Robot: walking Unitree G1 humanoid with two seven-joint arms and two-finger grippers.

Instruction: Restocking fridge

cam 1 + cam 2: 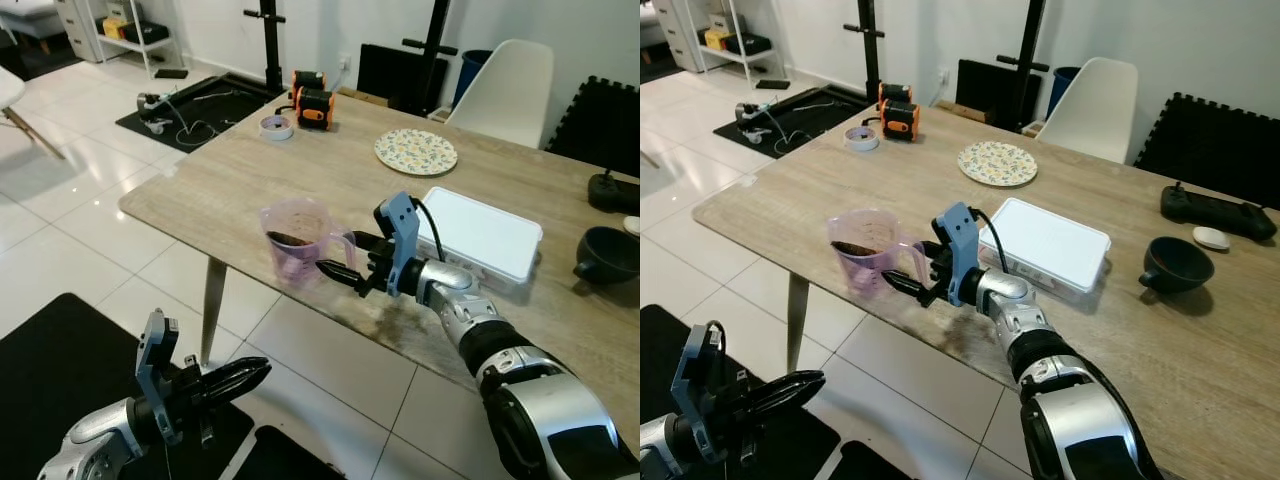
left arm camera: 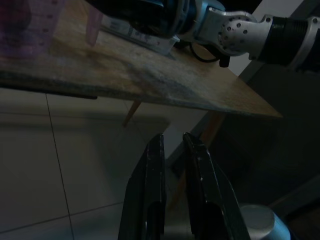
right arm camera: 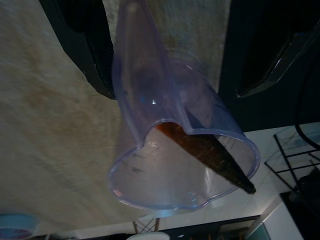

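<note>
A clear purple measuring jug (image 1: pixel 297 240) stands near the front edge of the wooden table (image 1: pixel 230 185), with a dark brown piece leaning inside it (image 3: pixel 210 155). My right gripper (image 1: pixel 340 255) is open, its black fingers (image 3: pixel 85 55) standing either side of the jug's handle (image 3: pixel 145 75). My left gripper (image 1: pixel 255 372) hangs in front of the table, slightly above the height of its top and over the floor. Its fingers (image 2: pixel 155 170) lie close together with nothing between them.
Behind my right wrist lies a white flat box (image 1: pixel 480 238). Further back are a floral plate (image 1: pixel 416 151), a tape roll (image 1: pixel 276 127) and an orange-black device (image 1: pixel 312 100). A black bowl (image 1: pixel 610 255) sits far right. A white chair (image 1: pixel 505 85) stands behind the table; a black mat (image 1: pixel 60 360) covers the floor.
</note>
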